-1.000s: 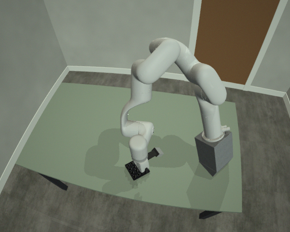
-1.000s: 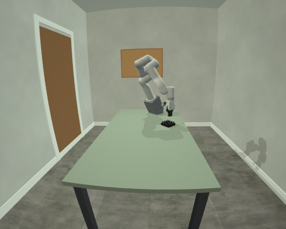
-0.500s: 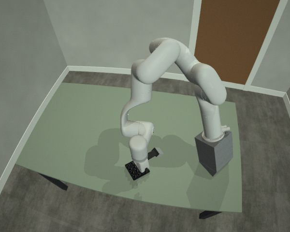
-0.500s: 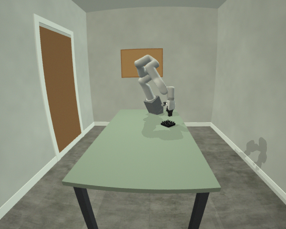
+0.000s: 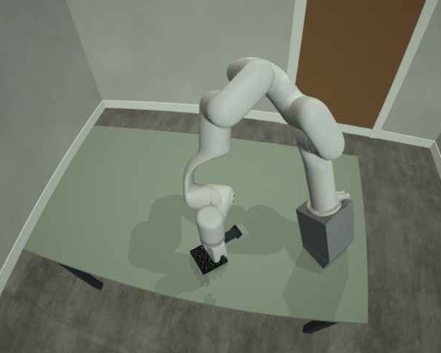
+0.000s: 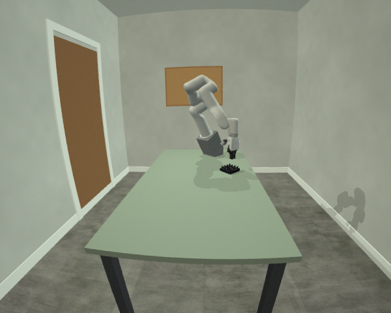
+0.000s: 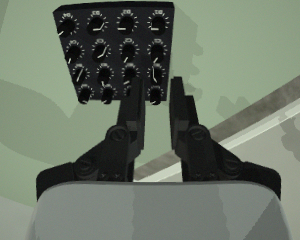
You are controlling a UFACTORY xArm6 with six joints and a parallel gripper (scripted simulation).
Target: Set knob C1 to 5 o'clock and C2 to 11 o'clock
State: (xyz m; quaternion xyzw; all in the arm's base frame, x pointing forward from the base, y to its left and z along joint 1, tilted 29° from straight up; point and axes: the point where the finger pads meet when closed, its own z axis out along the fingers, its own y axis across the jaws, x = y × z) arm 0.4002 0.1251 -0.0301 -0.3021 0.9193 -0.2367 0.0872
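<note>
Sixteen knobs: all sat on the knob box [image 7: 116, 54], a black four-by-four panel in the upper left of the wrist view, too small there to read any printed name or to tell the rear from the front.
Gripper [image 7: 157, 96]: its two black fingers stood close together with a narrow gap between them and nothing in it – partly closed on air, raised above the box with no knob touched.
Box position: in the top view the box [image 5: 202, 258] lay low and centre, partly hidden under the wrist; in the exterior view it [image 6: 230, 168] stood flat on its feet just below the gripper [image 6: 232, 154].
Task progress: by my reading nothing was done yet – neither C1 nor C2 had been gripped, and which knobs those were could not be made out at this size.
What was left: lowering onto C1, turning it to 5 o'clock, then C2 to 11 o'clock, with every other knob left alone.
Table [image 6: 175, 215]: a pale green top on dark legs, carrying the arm's shadow around the box and the grey base block [image 5: 325, 232] right of centre in the top view.
Room: grey floor, white skirting, plain grey-green walls, a brown door [image 6: 82, 117] at the left of the exterior view and a brown board [image 6: 177, 85] on the far wall behind the arm.
</note>
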